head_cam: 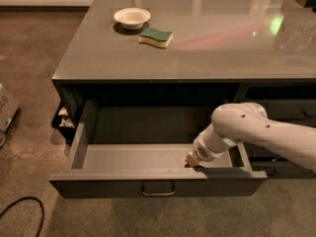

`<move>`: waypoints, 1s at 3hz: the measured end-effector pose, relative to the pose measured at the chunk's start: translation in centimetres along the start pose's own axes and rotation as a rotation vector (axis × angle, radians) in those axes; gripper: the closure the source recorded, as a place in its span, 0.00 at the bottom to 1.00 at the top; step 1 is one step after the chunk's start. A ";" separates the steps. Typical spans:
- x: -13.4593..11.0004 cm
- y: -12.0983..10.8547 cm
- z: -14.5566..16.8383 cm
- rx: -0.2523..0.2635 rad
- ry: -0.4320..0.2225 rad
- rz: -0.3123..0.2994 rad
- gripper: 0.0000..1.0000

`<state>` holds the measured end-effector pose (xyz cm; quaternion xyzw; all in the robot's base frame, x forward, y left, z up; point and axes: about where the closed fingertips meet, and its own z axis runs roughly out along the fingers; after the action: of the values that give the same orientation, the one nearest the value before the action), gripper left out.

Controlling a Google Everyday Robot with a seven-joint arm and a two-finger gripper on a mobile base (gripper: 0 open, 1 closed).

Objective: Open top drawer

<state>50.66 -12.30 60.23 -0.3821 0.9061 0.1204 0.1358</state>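
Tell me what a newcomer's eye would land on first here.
The top drawer stands pulled far out, with the white robot arm reaching into it from the right. The gripper sits low at its front right, just behind the front panel. On the tabletop, a white bowl and a green-topped sponge lie side by side at back left.

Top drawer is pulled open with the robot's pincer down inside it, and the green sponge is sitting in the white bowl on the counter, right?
Not quite. The camera view shows the green sponge lying on the counter beside the white bowl, not in it. The rest holds: the top drawer is pulled open and the pincer is down inside it, by the front panel.
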 end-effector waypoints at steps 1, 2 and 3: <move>2.7 -0.2 -1.9 0.039 0.033 0.015 0.82; 2.7 -0.2 -1.9 0.039 0.033 0.015 0.58; 5.7 -0.1 -4.7 0.080 0.069 0.014 0.35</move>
<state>46.22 -17.63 62.67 -0.3738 0.9171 0.0717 0.1186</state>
